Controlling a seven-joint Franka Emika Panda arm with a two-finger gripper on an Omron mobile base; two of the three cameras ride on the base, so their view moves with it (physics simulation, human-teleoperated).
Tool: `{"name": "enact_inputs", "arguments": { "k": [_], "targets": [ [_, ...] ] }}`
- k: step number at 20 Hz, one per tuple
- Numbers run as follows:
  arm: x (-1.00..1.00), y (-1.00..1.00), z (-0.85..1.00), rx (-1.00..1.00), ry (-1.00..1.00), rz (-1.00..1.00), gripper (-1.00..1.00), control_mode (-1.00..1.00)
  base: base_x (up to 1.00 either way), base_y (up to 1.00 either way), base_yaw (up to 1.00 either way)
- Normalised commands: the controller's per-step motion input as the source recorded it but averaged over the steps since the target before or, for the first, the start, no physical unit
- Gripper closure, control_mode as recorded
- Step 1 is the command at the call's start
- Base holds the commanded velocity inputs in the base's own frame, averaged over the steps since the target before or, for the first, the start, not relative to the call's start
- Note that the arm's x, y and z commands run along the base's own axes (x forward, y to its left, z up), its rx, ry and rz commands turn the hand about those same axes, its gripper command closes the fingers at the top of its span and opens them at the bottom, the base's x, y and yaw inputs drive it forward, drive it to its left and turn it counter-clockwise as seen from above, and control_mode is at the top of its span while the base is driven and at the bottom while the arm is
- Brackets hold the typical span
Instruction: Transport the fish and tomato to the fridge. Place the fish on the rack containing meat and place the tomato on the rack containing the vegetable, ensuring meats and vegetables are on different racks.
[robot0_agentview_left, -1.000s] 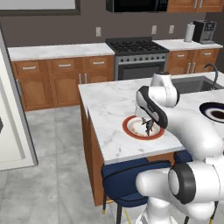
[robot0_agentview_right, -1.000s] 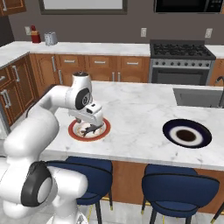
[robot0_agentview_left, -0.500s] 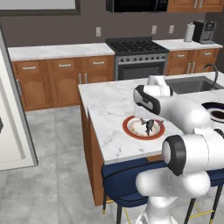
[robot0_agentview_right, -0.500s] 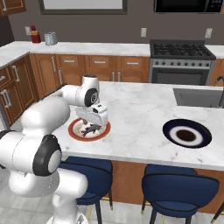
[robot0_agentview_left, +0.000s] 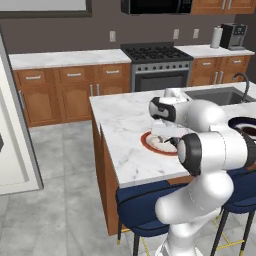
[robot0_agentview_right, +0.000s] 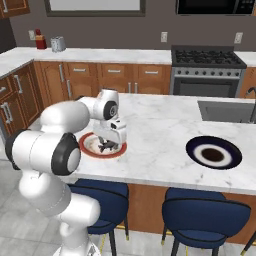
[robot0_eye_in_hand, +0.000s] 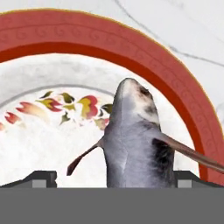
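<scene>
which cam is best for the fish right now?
Hand view: the fish is close up over the red-rimmed plate, between the fingertips. Right base view shows it small and dark; in the left base view the arm hides it.

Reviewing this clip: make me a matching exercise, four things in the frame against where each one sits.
Things:
1. fish
2. dark-rimmed plate
3. stove
4. sink

Places:
A. set into the island top
B. on the red-rimmed plate, between the gripper tips
C. against the back wall
D. on the island, apart from the arm

Pairs: 1-B, 2-D, 3-C, 4-A
</scene>
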Motion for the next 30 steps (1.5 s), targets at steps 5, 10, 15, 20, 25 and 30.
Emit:
{"name": "enact_inputs", "arguments": {
  "k": [5,10,15,20,25,30],
  "targets": [
    [-0.21,0.02,-0.19,0.00,0.13,-0.03,-1.00,-1.00,0.00,0.00,0.00],
    [-0.27,0.11,-0.20,0.00,0.07,-0.05,1.00,-1.00,0.00,0.00,0.00],
    [-0.19,0.17,-0.24,0.00,0.06,-0.06,1.00,-1.00,0.00,0.00,0.00],
    [-0.12,0.19,-0.10,0.00,-0.01,-0.05,1.00,-1.00,0.00,0.00,0.00],
    [-0.56,0.11,0.39,-0.04,-0.22,-0.01,1.00,-1.00,0.00,0.00,0.00],
    [-0.84,0.02,0.56,-0.04,-0.19,0.00,1.00,-1.00,0.00,0.00,0.00]
  ]
}}
